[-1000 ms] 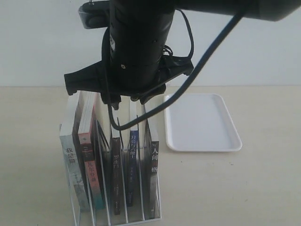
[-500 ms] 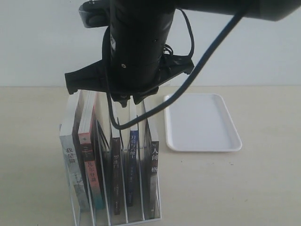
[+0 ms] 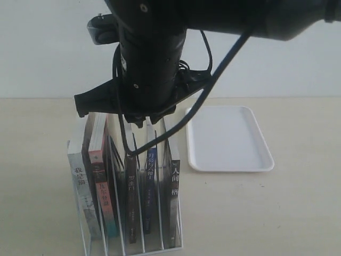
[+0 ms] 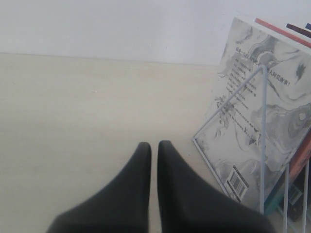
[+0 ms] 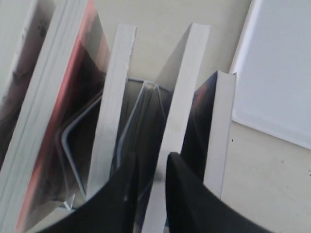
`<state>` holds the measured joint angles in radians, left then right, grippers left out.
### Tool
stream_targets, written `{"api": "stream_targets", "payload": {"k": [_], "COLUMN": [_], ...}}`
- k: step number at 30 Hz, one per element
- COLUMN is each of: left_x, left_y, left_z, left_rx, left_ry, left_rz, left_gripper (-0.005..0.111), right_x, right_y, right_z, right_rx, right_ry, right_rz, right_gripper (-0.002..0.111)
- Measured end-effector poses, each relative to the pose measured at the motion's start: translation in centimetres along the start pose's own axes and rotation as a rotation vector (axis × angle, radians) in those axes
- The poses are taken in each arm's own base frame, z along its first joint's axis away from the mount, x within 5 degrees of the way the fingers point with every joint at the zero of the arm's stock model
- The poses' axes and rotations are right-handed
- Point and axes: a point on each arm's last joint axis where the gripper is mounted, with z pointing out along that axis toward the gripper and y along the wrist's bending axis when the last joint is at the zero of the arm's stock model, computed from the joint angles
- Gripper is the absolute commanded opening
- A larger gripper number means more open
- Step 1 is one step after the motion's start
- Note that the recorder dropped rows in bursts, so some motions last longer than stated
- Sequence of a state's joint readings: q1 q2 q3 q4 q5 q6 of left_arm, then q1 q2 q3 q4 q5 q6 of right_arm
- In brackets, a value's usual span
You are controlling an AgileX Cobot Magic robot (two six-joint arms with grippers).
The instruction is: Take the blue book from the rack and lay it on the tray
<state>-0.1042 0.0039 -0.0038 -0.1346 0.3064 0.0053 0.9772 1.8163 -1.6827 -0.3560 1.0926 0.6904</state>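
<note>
The blue book (image 3: 151, 178) stands upright in the white wire rack (image 3: 155, 249), between two black-spined books. Seen from above, its white page edge (image 5: 187, 87) runs between my right gripper's (image 5: 151, 158) fingers. That gripper is partly shut, one jaw on each side of the book's top edge and close to it. From outside, the right gripper (image 3: 145, 118) hangs over the rack under the big black arm. The white tray (image 3: 229, 140) lies to the right of the rack, its corner (image 5: 277, 63) beside the books. My left gripper (image 4: 154, 144) is shut and holds nothing, low over the table beside the rack.
A marble-covered book (image 3: 80, 181) and a red-and-teal-spined book (image 3: 101, 184) fill the rack's left slots. Black-spined books (image 3: 131, 197) (image 3: 173, 197) flank the blue one. The marble book's back cover (image 4: 257, 111) leans behind a rack wire (image 4: 265, 145). A black cable (image 3: 213, 85) loops off the arm.
The right arm has come down toward the rack, bringing its fingers lower onto the books' top edges. The books and tray have not moved.
</note>
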Motion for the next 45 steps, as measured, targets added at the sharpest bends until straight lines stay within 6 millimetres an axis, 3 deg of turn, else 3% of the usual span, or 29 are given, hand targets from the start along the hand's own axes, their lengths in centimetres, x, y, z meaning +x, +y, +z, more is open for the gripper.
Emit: {"api": "stream_targets", "payload": {"k": [10,17,24,27,29,45], "left_x": [0.0,0.0,0.0,0.0,0.0,0.0], "left_y": [0.0,0.0,0.0,0.0,0.0,0.0], "left_z": [0.0,0.0,0.0,0.0,0.0,0.0], "left_rx": [0.0,0.0,0.0,0.0,0.0,0.0], "left_ry": [0.0,0.0,0.0,0.0,0.0,0.0], "left_rz": [0.0,0.0,0.0,0.0,0.0,0.0], "left_gripper": [0.004,0.004,0.004,0.004,0.004,0.004], "right_x": [-0.1,-0.2,-0.2,-0.2,-0.1,0.1], "right_y": [0.1,0.1,0.1,0.1,0.2,0.2], "right_z": [0.3,0.3,0.4,0.5,0.6,1.4], "right_rx": [0.006,0.007,0.007,0.008,0.009,0.039], "right_ry": [-0.011,-0.016,-0.018,-0.016,-0.014,0.012], "right_rz": [-0.009,-0.013,-0.018,-0.019,-0.02,-0.03], "right_gripper": [0.02,0.046,0.045,0.029,0.024,0.024]}}
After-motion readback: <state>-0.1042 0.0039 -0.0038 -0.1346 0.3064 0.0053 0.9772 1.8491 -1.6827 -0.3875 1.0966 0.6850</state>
